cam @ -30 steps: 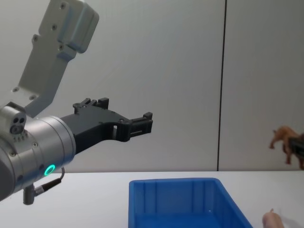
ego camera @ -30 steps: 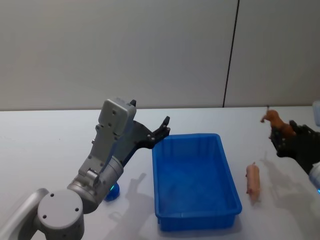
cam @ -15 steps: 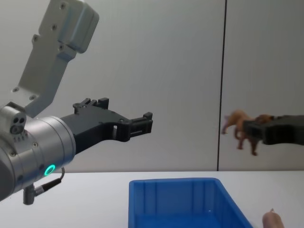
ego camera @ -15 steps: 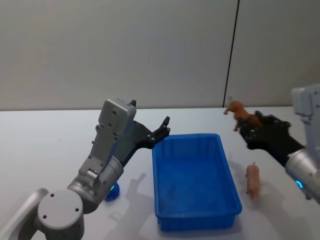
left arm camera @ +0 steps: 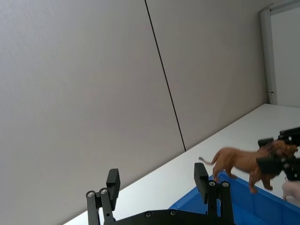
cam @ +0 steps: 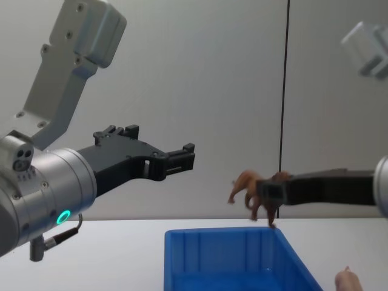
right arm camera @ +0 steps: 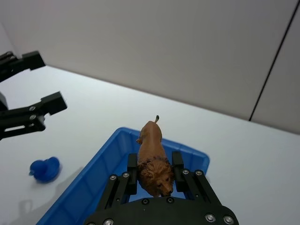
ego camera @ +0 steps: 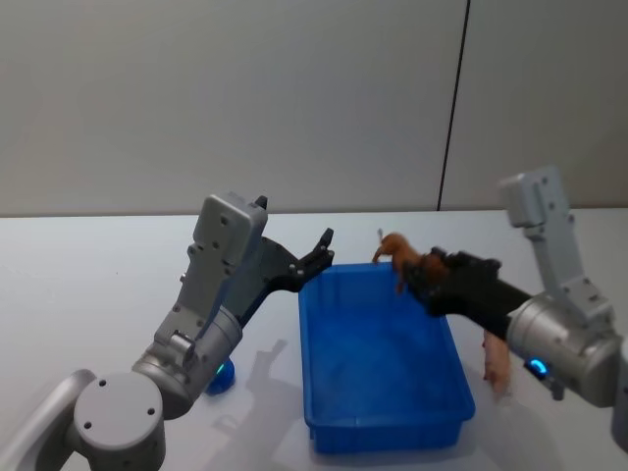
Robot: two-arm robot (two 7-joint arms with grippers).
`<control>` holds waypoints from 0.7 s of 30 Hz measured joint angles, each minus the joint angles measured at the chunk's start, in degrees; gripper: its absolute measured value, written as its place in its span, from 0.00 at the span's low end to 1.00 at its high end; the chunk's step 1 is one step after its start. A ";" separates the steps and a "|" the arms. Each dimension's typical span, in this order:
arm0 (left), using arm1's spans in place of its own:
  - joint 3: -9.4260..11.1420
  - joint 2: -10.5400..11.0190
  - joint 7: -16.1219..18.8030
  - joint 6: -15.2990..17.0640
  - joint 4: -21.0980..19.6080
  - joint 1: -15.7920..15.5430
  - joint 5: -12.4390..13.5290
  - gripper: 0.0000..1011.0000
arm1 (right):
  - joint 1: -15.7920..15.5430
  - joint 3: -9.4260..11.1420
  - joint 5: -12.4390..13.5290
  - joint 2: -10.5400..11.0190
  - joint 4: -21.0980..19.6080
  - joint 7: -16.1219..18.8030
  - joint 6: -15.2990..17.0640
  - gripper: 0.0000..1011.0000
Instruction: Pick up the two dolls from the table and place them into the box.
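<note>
Now our left hand (ego camera: pixel 316 253) is hovering open beside the box (ego camera: pixel 388 432). Over its far end our right hand (ego camera: pixel 424 273) is gripping the brown lion doll (ego camera: pixel 395 249) by the head; we are judging it rigid, light, slick. Rightward, the pink doll (ego camera: pixel 495 365) is lying on the table (ego camera: pixel 98 294), best pinched across its body.

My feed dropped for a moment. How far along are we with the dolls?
Done: nothing lies in the box yet. In hand: the right gripper holds the lion above the box, not released. Left: the pig lies on the table right of the box. The left gripper hangs open.
</note>
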 joint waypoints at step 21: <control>0.00 0.00 0.00 0.00 0.00 0.00 0.00 0.99 | 2.19 -2.32 -1.40 -2.10 2.34 3.61 7.18 0.94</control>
